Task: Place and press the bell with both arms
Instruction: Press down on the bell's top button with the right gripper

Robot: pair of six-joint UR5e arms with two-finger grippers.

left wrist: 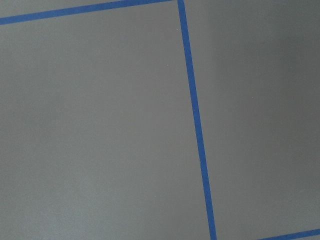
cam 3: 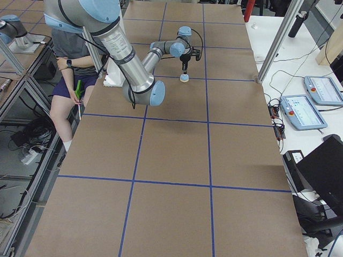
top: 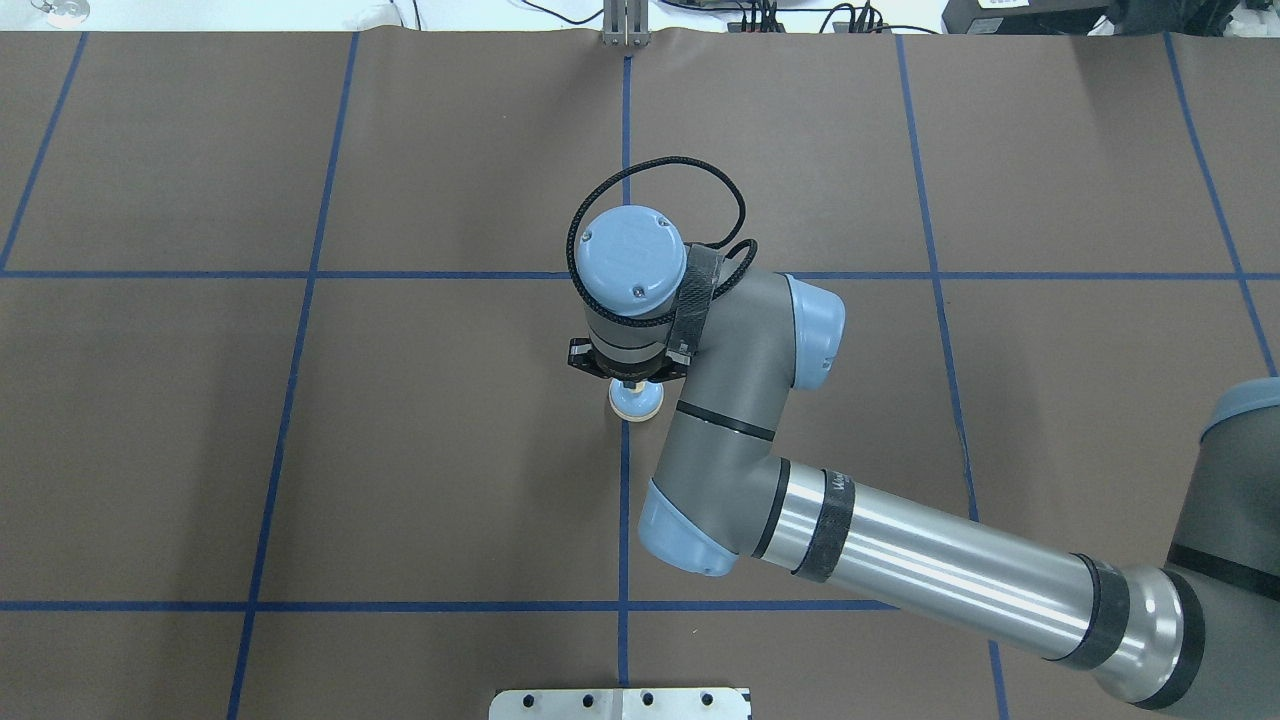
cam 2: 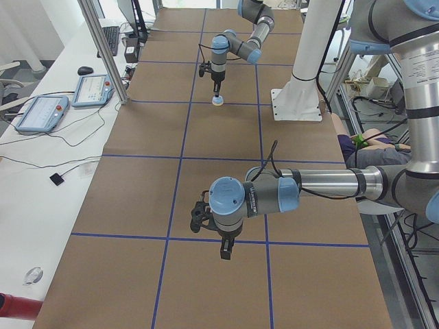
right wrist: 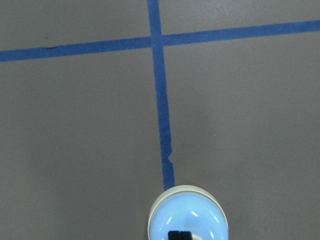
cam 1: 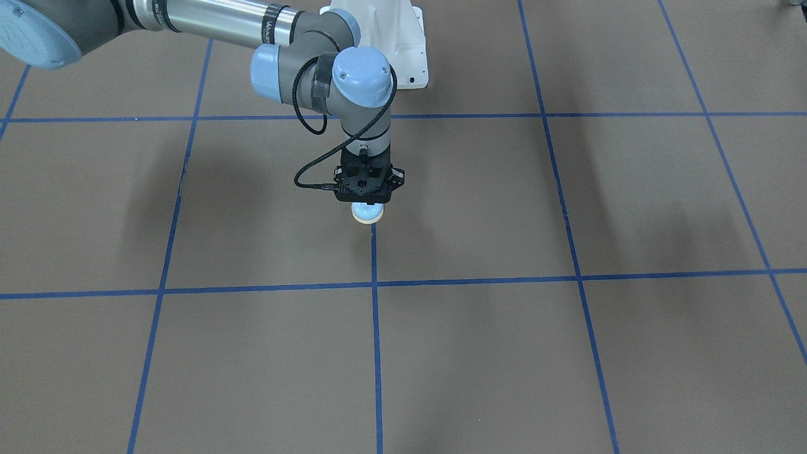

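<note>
Overhead view: bell sits mid-counter, right on a lengthwise tape line. Tape crossing lies at the bell's 12 o'clock, pedestal plate at its 6. Right pincer is directly above, tips on the bell's top — its arm stretches off toward 4 o'clock. Left pincer is well apart at 9 o'clock, over a crosswise tape line.

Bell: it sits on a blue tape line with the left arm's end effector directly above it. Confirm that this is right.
Not quite: the arm is wrong. The bell does sit on a blue tape line, but the end effector directly above it belongs to the right arm, which comes in from the right of the overhead exterior view.
</note>
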